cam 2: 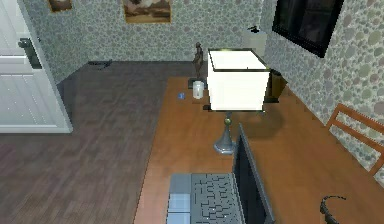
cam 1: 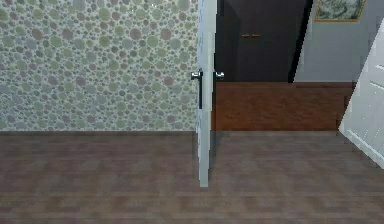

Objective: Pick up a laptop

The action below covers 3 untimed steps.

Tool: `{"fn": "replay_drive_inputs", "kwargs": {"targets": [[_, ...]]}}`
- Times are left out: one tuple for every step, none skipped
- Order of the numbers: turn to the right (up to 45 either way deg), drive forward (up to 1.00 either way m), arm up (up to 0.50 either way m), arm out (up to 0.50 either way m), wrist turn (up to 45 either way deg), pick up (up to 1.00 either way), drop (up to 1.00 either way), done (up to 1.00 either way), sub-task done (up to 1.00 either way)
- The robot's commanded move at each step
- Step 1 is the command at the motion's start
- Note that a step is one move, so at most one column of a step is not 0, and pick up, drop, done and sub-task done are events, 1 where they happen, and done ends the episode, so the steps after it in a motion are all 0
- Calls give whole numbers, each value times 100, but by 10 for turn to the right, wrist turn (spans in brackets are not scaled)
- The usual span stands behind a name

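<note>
Laptop (cam 2: 212, 195) is sitting open at bottom center on the desk (cam 2: 190, 135), near the lamp (cam 2: 237, 80). Judging: line the base up alongside it, then reach low over the keyboard. Can't tell the gripper fingers' state.

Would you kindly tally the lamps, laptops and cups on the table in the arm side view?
Lamp: 1
Laptop: 1
Cup: 1
Total: 3, all on the table.
</note>
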Motion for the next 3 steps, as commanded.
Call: {"fn": "replay_drive_inputs", "kwargs": {"targets": [[0, 0, 50, 0, 0, 0, 0, 0, 0], [0, 0, 34, 0, 0, 0, 0, 0, 0], [0, 0, 0, 0, 450, 0, 0, 0, 0]]}}
